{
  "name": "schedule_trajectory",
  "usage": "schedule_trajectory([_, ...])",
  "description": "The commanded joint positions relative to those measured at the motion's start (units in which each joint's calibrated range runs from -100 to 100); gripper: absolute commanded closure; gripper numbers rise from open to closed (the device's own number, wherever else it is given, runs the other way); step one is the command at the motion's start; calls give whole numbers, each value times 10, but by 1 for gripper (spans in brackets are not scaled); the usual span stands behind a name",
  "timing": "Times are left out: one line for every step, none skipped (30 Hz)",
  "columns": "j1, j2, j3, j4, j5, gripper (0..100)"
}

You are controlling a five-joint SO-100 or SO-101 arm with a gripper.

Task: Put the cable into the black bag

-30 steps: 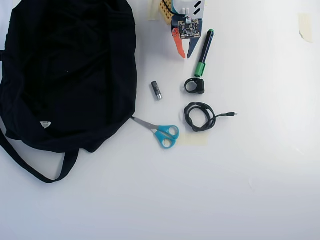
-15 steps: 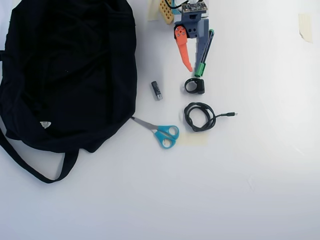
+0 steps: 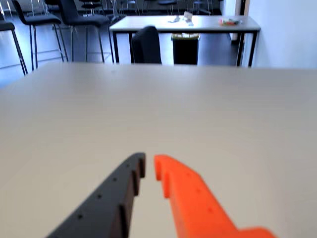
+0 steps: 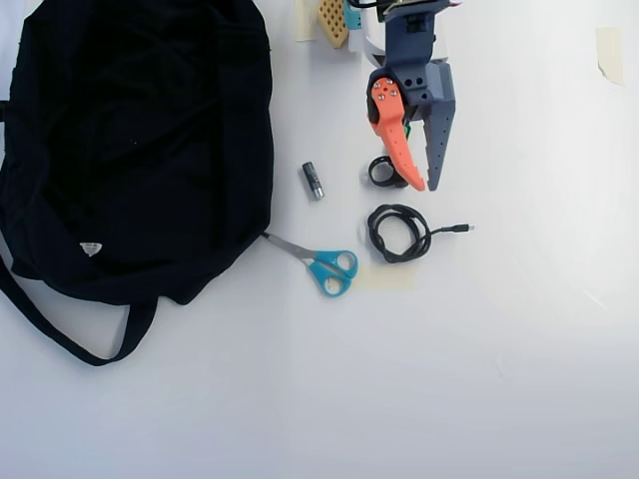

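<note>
In the overhead view the gripper [image 4: 427,186] hangs over the white table [image 4: 499,379] with its jaws only a little apart (it holds nothing). The cable [image 4: 399,232] lies coiled just below its tips, right of the blue scissors [image 4: 329,269]. The black bag [image 4: 130,150] lies far left.

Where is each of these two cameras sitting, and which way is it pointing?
Wrist view: rides on the arm just behind the claw, looking forward across the bare table toward chairs and desks in the room; only the black and orange fingers show.
Overhead view: fixed above, looking straight down at the black bag, cable, scissors and the claw reaching in from the top edge.
Shared: the same claw and white table; the fingers stand slightly apart in both.
</note>
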Motion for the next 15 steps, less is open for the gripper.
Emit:
schedule_trajectory([17, 76, -118, -12, 3, 97])
schedule_trajectory([23, 96, -141, -11, 3, 97])
schedule_trajectory([29, 114, -161, -11, 4, 97])
schedule_trajectory([33, 133, -178, -11, 4, 97])
schedule_trajectory([37, 151, -197, -11, 4, 97])
schedule_trajectory([38, 169, -217, -9, 7, 97])
schedule_trajectory([38, 186, -239, 3, 16, 97])
schedule_trajectory([35, 204, -263, 19, 28, 97])
schedule_trajectory([33, 220, -290, 38, 36, 97])
schedule_trajectory([33, 235, -320, 59, 38, 97])
schedule_trajectory([36, 258, -372, 103, 36, 97])
schedule_trajectory([37, 269, -405, 131, 36, 97])
schedule_trajectory([37, 282, -439, 162, 36, 97])
schedule_trajectory([37, 294, -472, 190, 36, 97])
schedule_trajectory([38, 306, -503, 218, 36, 97])
